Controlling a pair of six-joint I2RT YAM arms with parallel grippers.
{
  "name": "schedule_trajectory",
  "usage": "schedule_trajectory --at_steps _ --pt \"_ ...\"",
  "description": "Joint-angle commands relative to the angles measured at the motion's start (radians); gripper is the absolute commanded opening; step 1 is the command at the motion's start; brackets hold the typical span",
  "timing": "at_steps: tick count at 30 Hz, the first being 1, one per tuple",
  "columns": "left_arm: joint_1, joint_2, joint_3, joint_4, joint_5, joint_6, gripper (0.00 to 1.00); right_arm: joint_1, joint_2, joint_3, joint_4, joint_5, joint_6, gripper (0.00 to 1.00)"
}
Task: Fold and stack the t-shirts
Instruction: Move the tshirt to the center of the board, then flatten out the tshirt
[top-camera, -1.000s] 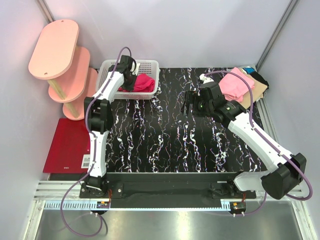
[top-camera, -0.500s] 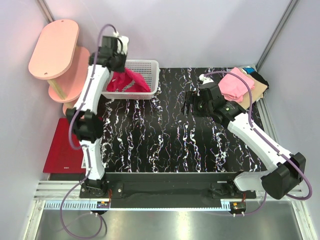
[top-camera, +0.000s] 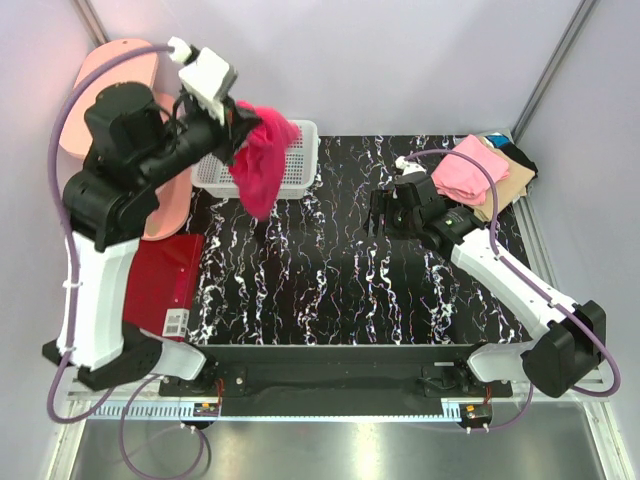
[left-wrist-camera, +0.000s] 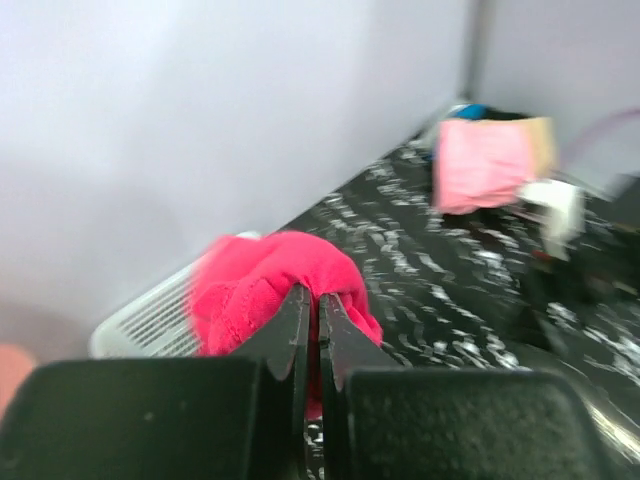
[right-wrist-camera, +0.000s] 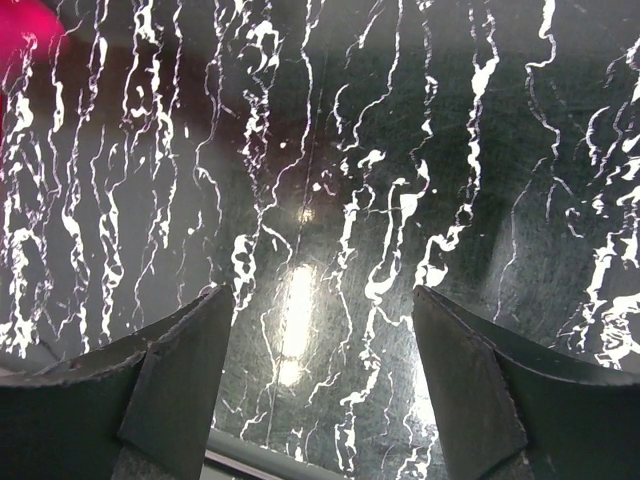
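My left gripper (top-camera: 238, 128) is shut on the bright magenta-red t-shirt (top-camera: 262, 162) and holds it high in the air; the cloth hangs down in front of the white mesh basket (top-camera: 299, 150). In the left wrist view the jaws (left-wrist-camera: 319, 296) pinch the shirt (left-wrist-camera: 260, 285). My right gripper (top-camera: 378, 212) is open and empty, low over the black marbled table (top-camera: 330, 270); its fingers (right-wrist-camera: 185, 365) stand wide apart. A folded light pink shirt (top-camera: 468, 170) lies on tan and black/teal ones (top-camera: 510, 165) at the far right.
A pink tiered shelf (top-camera: 105, 70) stands at the back left, behind the left arm. A flat dark red mat (top-camera: 160, 280) lies left of the table. Grey walls close the back and both sides.
My left arm has lifted the magenta-red shirt up out of the basket and swung it high, toward the camera. The right gripper has shifted only slightly.
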Motion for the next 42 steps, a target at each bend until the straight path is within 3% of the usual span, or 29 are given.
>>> schedule_trajectory --at_steps 1,5,10,11,14,18,21,23,26,31,36,42 --pt "-0.089 -0.046 -0.106 -0.089 0.071 0.063 0.0 0.009 -0.021 -0.001 0.043 0.049 -0.009 0.79" --pt "-0.16 -0.069 -0.155 -0.137 0.113 0.1 0.0 0.01 -0.032 0.009 0.04 0.084 -0.009 0.79" --pt "-0.169 -0.078 -0.167 -0.197 0.226 0.14 0.02 0.009 -0.012 0.017 0.041 0.139 0.009 0.79" --pt "-0.172 -0.077 -0.177 -0.235 0.246 0.151 0.3 0.009 -0.003 0.025 0.041 0.139 0.011 0.79" --pt "-0.186 -0.048 -0.186 -0.336 0.332 0.187 0.99 0.01 0.049 0.049 0.041 0.15 0.018 0.8" --pt "-0.186 -0.035 -0.242 -0.337 0.288 0.172 0.99 0.01 0.144 0.101 0.043 0.155 0.027 0.8" --pt "-0.133 -0.098 -0.446 -0.158 0.162 0.148 0.99 0.012 0.196 0.143 0.063 0.126 0.038 0.8" --pt "-0.021 -0.134 -0.614 0.002 0.105 0.137 0.99 0.01 0.223 0.17 0.072 0.104 0.041 0.8" --pt "0.161 -0.027 -0.694 0.078 0.111 0.123 0.96 0.018 0.272 0.2 0.083 0.084 0.043 0.79" --pt "0.285 0.259 -0.66 0.076 0.113 0.131 0.81 0.044 0.335 0.239 0.09 0.054 0.043 0.78" --pt "0.285 0.424 -0.568 0.082 0.105 0.135 0.79 0.061 0.329 0.223 0.092 0.047 0.049 0.78" --pt "0.277 0.5 -0.517 0.053 0.136 0.132 0.77 0.061 0.293 0.181 0.09 0.052 0.052 0.78"
